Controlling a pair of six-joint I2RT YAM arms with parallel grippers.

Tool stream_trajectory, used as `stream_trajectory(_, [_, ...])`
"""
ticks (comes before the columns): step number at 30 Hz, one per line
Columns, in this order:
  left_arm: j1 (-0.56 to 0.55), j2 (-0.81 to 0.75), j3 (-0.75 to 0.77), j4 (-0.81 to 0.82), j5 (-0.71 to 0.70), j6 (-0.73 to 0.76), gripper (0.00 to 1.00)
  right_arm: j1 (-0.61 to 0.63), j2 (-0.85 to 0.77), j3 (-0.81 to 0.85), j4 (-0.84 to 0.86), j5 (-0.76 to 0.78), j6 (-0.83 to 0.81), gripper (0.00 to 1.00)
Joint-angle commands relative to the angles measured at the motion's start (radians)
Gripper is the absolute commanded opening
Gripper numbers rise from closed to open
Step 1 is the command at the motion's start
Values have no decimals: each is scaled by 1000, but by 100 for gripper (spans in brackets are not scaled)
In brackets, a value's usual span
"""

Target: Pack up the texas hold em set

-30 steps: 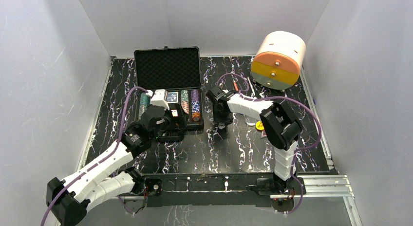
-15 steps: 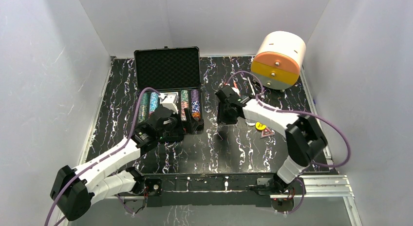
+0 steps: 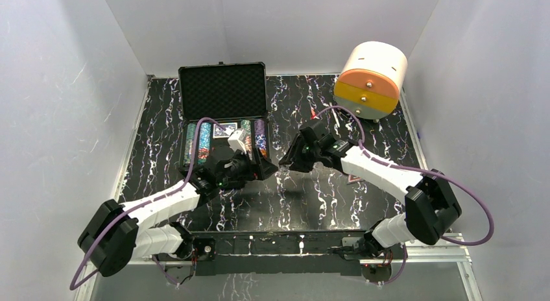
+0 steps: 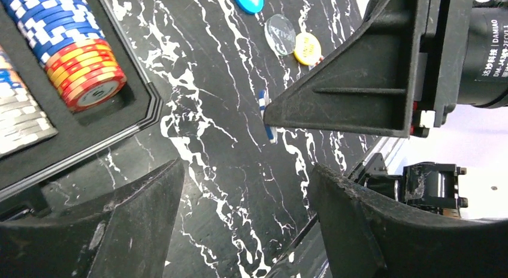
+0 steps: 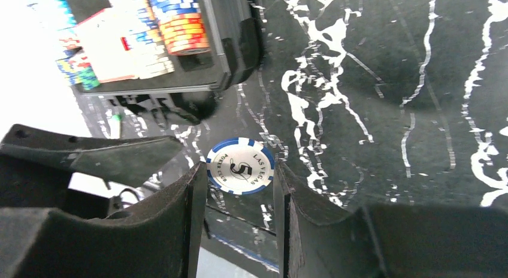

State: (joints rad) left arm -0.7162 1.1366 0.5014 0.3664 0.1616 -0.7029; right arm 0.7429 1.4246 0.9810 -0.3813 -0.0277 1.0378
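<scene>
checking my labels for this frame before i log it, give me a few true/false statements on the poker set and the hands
1. The right hand grips a blue-and-white chip. True.
2. The case has its lid shut. False: the lid stands open, foam showing.
3. The left hand is clamped on a chip. False: it is open, with nothing in it.
4. A yellow button lies on the table outside the case. True.
5. The white-and-orange cylinder sits inside the case. False: it is on the table, at the far right.
</scene>
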Motion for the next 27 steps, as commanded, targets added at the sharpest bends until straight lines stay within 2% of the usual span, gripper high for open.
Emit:
stream_trajectory(1, [1,27,5,139,41,-40,71,2,-53,-11,125,-80,104,37])
stream_trajectory(8, [2,76,34,156,41,-59,44,2,-46,-12,157,-118,131,38])
stream_trajectory(18, [2,90,19,251,13,-92,38,2,-30,-21,176,-154,148,38])
stream_trajectory(21, [2,96,14,261,-13,-110,33,2,-28,-26,185,-164,156,38])
stream_trajectory(24, [1,105,11,277,-36,-113,24,1,-25,-25,189,-173,164,38])
stream_trajectory(26, [2,110,16,279,-40,-94,10,2,-21,-23,179,-169,165,40])
stream_trajectory(27, [2,112,20,275,-39,-69,1,2,-18,-20,163,-157,161,44])
